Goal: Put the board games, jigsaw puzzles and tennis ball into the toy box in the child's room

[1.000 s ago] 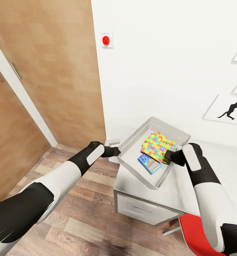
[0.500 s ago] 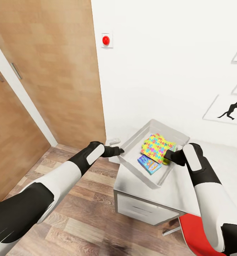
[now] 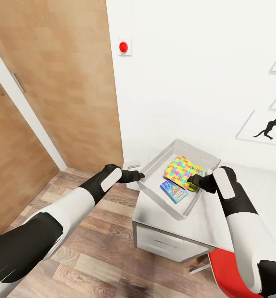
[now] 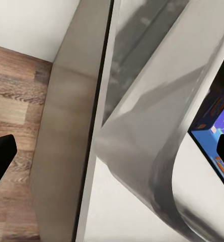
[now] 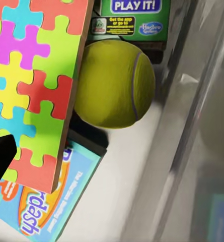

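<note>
Grey toy box (image 3: pixel 154 163) at frame centre; both grippers' (image 3: pixel 140 175) (image 3: pixel 190 180) fingers straddle its walls, grip uncertain.

A tennis ball (image 5: pixel 115 84) rests on the toy box (image 5: pixel 192 126) floor beside its grey wall, touching a jigsaw puzzle (image 5: pixel 36 85) lying over blue (image 5: pixel 51 201) and green board games (image 5: pixel 134 20).

pale table (image 3: pixel 204 225) carries the grey toy box (image 3: pixel 154 165).

My right gripper (image 3: pixel 190 180) hides most of the tennis ball (image 3: pixel 192 186); the jigsaw puzzle (image 5: pixel 33 85) covers part of the board games beneath.
</note>
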